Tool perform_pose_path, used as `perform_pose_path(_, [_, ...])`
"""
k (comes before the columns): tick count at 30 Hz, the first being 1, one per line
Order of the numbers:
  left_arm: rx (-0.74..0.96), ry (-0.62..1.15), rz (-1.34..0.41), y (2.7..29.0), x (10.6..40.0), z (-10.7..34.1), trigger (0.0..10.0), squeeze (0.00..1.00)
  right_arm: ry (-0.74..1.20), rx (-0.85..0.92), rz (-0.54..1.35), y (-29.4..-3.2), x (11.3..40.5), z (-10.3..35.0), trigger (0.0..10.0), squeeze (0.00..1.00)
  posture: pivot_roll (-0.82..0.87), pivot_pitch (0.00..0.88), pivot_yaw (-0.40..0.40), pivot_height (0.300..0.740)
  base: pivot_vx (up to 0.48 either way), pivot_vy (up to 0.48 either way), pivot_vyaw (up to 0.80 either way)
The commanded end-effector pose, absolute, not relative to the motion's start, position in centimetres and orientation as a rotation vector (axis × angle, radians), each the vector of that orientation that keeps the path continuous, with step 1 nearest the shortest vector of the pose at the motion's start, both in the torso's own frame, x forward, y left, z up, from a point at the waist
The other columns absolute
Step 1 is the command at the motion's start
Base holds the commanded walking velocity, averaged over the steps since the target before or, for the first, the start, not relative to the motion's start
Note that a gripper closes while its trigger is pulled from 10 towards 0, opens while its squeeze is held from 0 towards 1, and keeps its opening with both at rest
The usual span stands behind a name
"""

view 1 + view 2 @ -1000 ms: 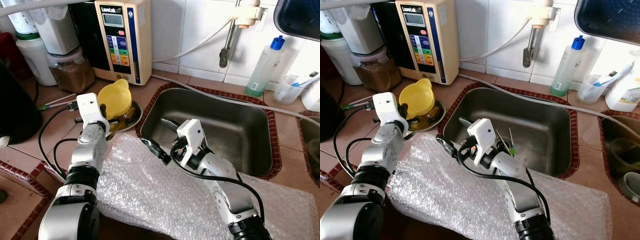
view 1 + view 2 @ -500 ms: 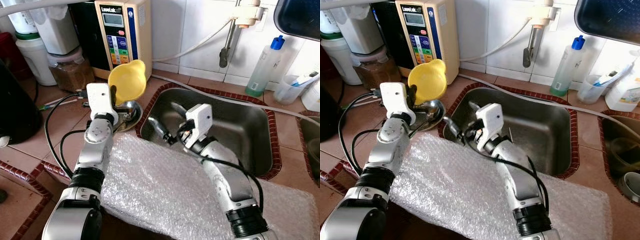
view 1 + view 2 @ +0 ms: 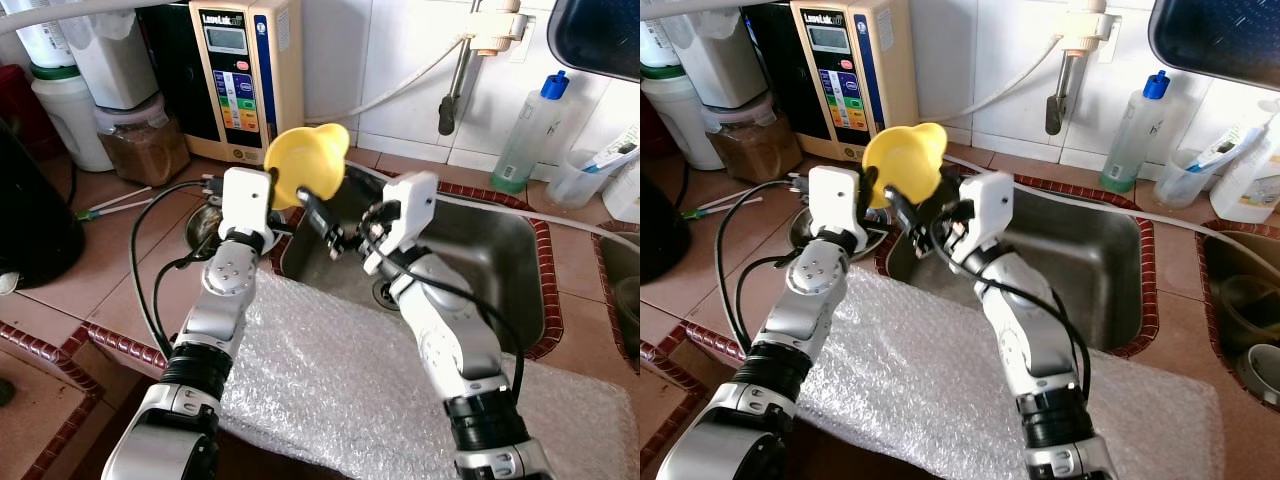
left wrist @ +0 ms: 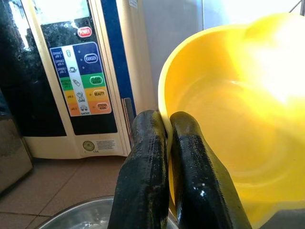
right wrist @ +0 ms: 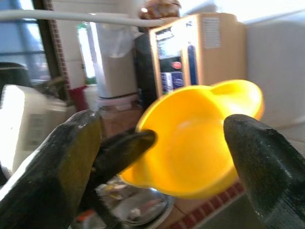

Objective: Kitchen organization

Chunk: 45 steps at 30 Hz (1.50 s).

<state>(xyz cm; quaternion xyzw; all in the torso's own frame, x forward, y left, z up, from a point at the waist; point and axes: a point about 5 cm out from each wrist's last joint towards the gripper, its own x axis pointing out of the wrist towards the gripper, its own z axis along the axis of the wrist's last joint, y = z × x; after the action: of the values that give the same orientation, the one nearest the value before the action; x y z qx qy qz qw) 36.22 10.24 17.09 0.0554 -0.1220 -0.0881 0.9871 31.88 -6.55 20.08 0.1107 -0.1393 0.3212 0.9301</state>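
The round yellow plastic bowl (image 3: 305,165) is held by its rim in the closed left pincer (image 3: 277,197) above the steel sink's (image 3: 500,270) far-left corner, just left of the spread, empty right pincer (image 3: 330,225).

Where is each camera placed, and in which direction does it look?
Eye views: on the head, looking down at the sink and bubble wrap; both silver arms show.
Left wrist view: along the left gripper, shut on the yellow bowl, towards the water ionizer.
Right wrist view: between the open right gripper fingers, at the bowl.
All views share the bowl.
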Motion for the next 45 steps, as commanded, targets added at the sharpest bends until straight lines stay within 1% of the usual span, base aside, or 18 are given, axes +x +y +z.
perform_pose_path(1, [0.125,-0.278,-0.191,9.9,36.0,17.7,0.0,0.00,-0.283,0.226,0.617,-6.9,32.3,20.4,10.0,0.00,0.06,0.000,0.040,0.740,0.000,0.000,0.00])
perform_pose_path(2, [0.120,-0.292,-0.204,9.5,35.9,18.0,0.0,0.00,-0.275,0.226,0.558,-7.4,32.6,20.3,10.0,0.00,0.06,0.000,0.039,0.740,0.000,0.000,0.00])
perform_pose_path(3, [0.120,-0.292,-0.204,9.5,35.9,18.0,0.0,0.00,-0.275,0.226,0.558,-7.4,32.6,20.3,10.0,0.00,0.06,0.000,0.039,0.740,0.000,0.000,0.00])
perform_pose_path(7, [0.100,-0.350,-0.233,8.5,35.3,19.0,0.0,0.00,-0.232,0.208,0.412,-8.7,33.8,20.0,10.0,0.00,0.06,0.000,0.038,0.740,0.000,0.000,0.00])
perform_pose_path(13, [0.091,-0.377,-0.258,8.0,35.0,19.3,0.0,0.00,-0.207,0.214,0.396,-8.7,34.3,19.7,10.0,0.00,0.06,0.000,0.036,0.740,0.000,0.000,0.00])
perform_pose_path(15, [0.077,-0.391,-0.280,7.6,34.7,19.4,0.0,0.00,-0.182,0.204,0.356,-8.8,34.8,19.2,10.0,0.00,0.06,0.000,0.035,0.740,0.000,0.000,0.00])
perform_pose_path(16, [0.071,-0.395,-0.290,7.5,34.7,19.5,0.0,0.00,-0.175,0.194,0.327,-9.0,35.0,19.1,7.1,0.00,0.06,0.000,0.035,0.740,0.000,0.000,0.00])
perform_pose_path(17, [0.068,-0.399,-0.301,7.3,34.5,19.5,0.0,0.00,-0.159,0.184,0.291,-9.4,35.3,18.8,0.0,0.00,0.07,0.000,0.032,0.740,0.000,0.000,0.00])
perform_pose_path(18, [0.068,-0.399,-0.301,7.3,34.5,19.5,0.0,0.00,-0.159,0.184,0.291,-9.4,35.3,18.8,0.0,0.00,0.07,0.000,0.032,0.740,0.000,0.000,0.00])
perform_pose_path(19, [0.073,-0.407,-0.326,7.0,34.3,19.6,0.0,0.00,-0.137,0.196,0.236,-10.0,35.7,18.6,0.0,0.00,0.07,0.000,0.031,0.740,0.000,0.000,0.00])
perform_pose_path(23, [0.098,-0.421,-0.388,6.5,33.7,19.3,0.0,0.00,-0.102,0.251,0.160,-11.3,36.4,18.4,0.0,0.00,0.07,0.000,0.031,0.740,0.000,0.000,0.00])
perform_pose_path(28, [0.162,-0.454,-0.431,6.3,33.2,19.0,0.0,0.00,-0.066,0.310,0.141,-12.0,36.5,17.9,0.0,0.00,0.07,0.000,0.027,0.740,0.000,0.000,0.00])
perform_pose_path(34, [0.160,-0.448,-0.420,6.7,33.2,18.7,0.0,0.00,-0.023,0.370,0.146,-12.1,36.4,17.2,0.0,0.00,0.07,0.000,0.026,0.740,0.000,0.000,0.00])
perform_pose_path(38, [0.169,-0.445,-0.411,6.9,33.2,18.5,0.0,0.00,0.031,0.427,0.190,-11.8,36.2,16.4,0.0,0.00,0.07,0.000,0.026,0.740,0.000,0.000,0.00])
perform_pose_path(45, [0.202,-0.439,-0.417,7.0,33.2,18.1,0.0,0.00,0.116,0.436,0.246,-11.4,35.5,15.0,0.0,0.00,0.06,0.000,0.029,0.740,0.000,0.000,0.00])
